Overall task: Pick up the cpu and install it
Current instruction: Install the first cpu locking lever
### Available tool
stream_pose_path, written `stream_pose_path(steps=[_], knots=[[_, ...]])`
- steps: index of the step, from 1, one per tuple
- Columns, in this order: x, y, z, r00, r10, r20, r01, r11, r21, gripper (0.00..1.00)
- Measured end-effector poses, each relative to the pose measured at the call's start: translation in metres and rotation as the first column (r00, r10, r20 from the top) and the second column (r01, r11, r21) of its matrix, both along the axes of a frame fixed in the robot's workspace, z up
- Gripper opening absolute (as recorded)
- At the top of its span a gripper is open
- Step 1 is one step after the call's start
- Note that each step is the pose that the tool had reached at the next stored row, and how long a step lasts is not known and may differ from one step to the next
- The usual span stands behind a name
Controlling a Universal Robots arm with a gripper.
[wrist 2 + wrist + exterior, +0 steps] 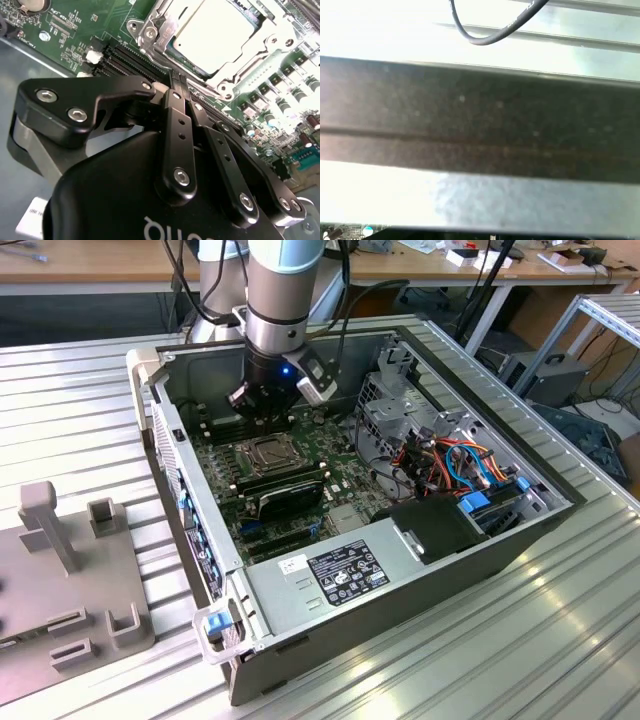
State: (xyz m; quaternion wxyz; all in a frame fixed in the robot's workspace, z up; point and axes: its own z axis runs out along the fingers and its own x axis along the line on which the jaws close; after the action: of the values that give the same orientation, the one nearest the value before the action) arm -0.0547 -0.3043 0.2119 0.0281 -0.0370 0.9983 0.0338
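progress: late | cpu [212, 35] seated in socket [150, 32], just beyond tool [181, 82] tips | tool: fingers pressed together, holding nothing | left: bracket looks closed, unsure

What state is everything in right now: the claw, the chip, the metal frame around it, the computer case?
gripper: shut, holding nothing, beside the socket.
cpu: lying flat in the socket.
socket frame: bracket closed, flat over the chip's edges.
computer case: on its side, panel off.
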Motion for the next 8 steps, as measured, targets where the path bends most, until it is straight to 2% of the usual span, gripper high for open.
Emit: stream_pose_path(steps=[7,8], knots=[[0.0,0.0,0.0142,1.0,0.0,-0.0001,0.0,1.0,-0.0001,0.11],[0.0,0.0,0.0209,1.0,0.0,-0.0001,0.0,1.0,0.0,0.11]])
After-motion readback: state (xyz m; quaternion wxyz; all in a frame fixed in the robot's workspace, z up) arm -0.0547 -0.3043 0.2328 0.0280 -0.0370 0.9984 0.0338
